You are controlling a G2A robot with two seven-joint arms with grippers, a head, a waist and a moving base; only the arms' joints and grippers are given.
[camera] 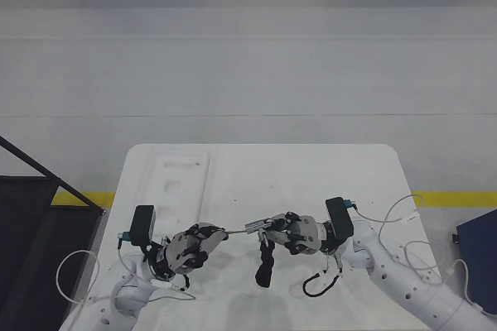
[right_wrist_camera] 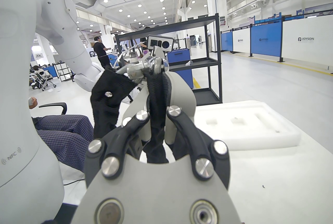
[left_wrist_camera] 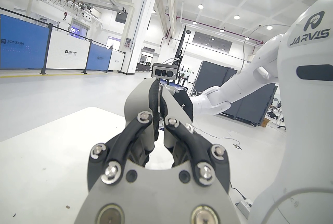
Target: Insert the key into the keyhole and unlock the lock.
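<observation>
- Key [camera: 230,231]: pinched at its left end in the left gripper [camera: 214,237], fingers pressed together on it. Held over the middle of the table [camera: 315,182], a little left of centre.
- Runs with its long axis left to right, the right end tilted slightly toward the far edge. Points straight out of the left jaws at the lock.
- Lock [camera: 259,224]: just right of the key's free end, touching it or very nearly. Tip in the keyhole or only at its mouth: cannot tell.
- Black cloth [camera: 264,265]: hangs from under the lock toward the near edge.
- Right gripper [camera: 275,228]: clamped on the lock from the right, jaws closed on its body. Silver end pokes out past the fingertips toward the key.
- Judged: two grippers nose to nose on one line, key straight ahead of the left jaws, lock straight ahead of the right. Coming move likely hangs on matching the key's shaft to the keyhole axis, then a push rightward and a twist about that same axis. Left arm nearer the key, so probably the one to drive it.
</observation>
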